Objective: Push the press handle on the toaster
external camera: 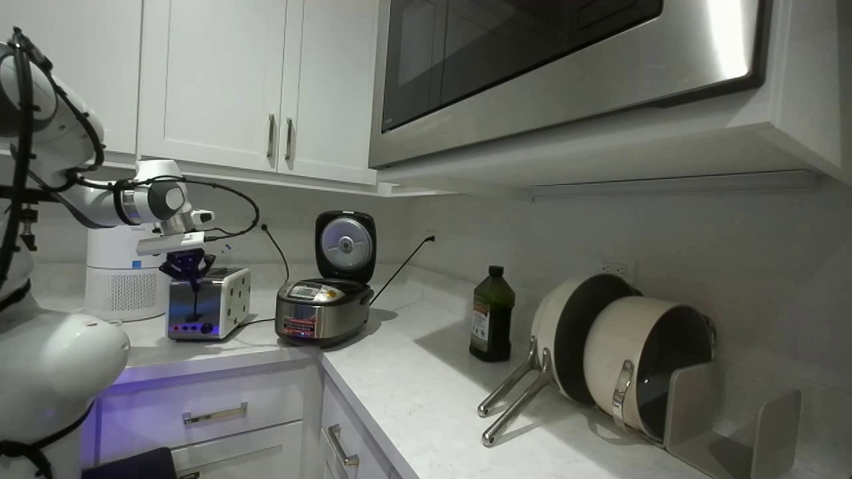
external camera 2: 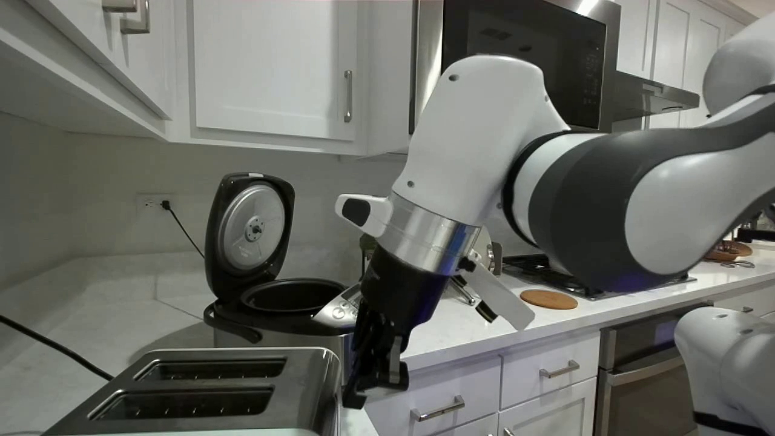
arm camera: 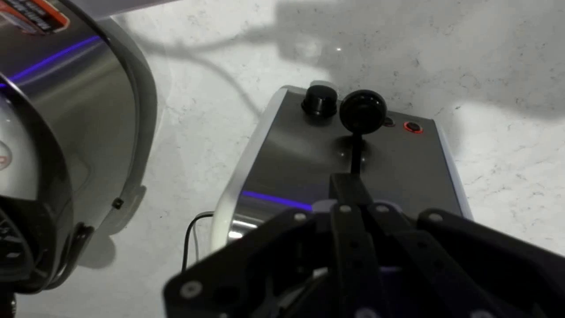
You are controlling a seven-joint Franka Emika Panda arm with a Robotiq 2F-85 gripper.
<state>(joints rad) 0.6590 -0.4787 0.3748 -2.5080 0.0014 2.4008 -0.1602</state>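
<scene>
Silver toaster (external camera: 213,303) on the white counter (external camera: 413,372), left of the open-lidded cooker (external camera: 341,322) in an exterior view.
Gripper (arm camera: 352,178) observed clenched, fingers (arm camera: 353,190) together, at the toaster's front, just above the black press handle (arm camera: 363,111); whether the two touch, I cannot tell. One button (arm camera: 413,127) near the handle shows a red ring.

Upright silver two-slot toaster (external camera: 208,304), press handle (arm camera: 363,111) (round, black) at its front.
</scene>
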